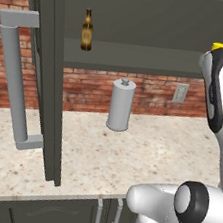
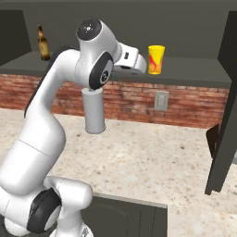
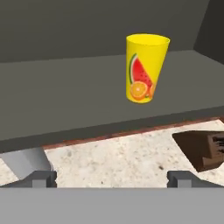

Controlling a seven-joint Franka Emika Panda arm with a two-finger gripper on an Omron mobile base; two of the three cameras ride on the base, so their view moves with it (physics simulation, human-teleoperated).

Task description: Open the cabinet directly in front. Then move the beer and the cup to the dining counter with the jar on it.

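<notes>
In front of the open cabinet (image 2: 194,69), the gripper (image 3: 113,178) sits level with the shelf edge, fingers spread wide, nothing between them, touching nothing. Hand view: two dark fingertips (image 3: 41,178) at the bottom corners, well apart, with the cup (image 3: 145,68) ahead and slightly right of centre, upright on the dark shelf, apart from the gripper. Cup is yellow with watermelon and orange print. Below the shelf edge, a strip of brick, then the beige speckled counter (image 3: 118,159); a dark brown block (image 3: 202,148) lies on it at right, what it is I cannot tell; grey canister's lower body at lower left.

Right base view: arm reaches up to the shelf, white hand just left of the cup (image 2: 156,59), gripper fingers hidden behind the wrist. Beer (image 2: 43,43) stands upright at the far left of the same shelf, well apart from the cup. Canister (image 2: 95,111) on the counter under the shelf, partly behind the arm. Wall outlet (image 2: 161,100) on the brick. Right cabinet door (image 2: 224,120) swung open, edge-on.

Left base view: left door swung open toward the camera, long grey bar handle (image 1: 15,76) clear. Beer (image 1: 87,30) on the shelf, left part. Cup (image 1: 220,47) is just a yellow rim peeking over the arm. Canister (image 1: 120,105) with knob top in full view on the counter (image 1: 127,156), outlet (image 1: 180,93) behind it to the right. Low cabinets with small handles (image 1: 99,215) under the counter edge.
</notes>
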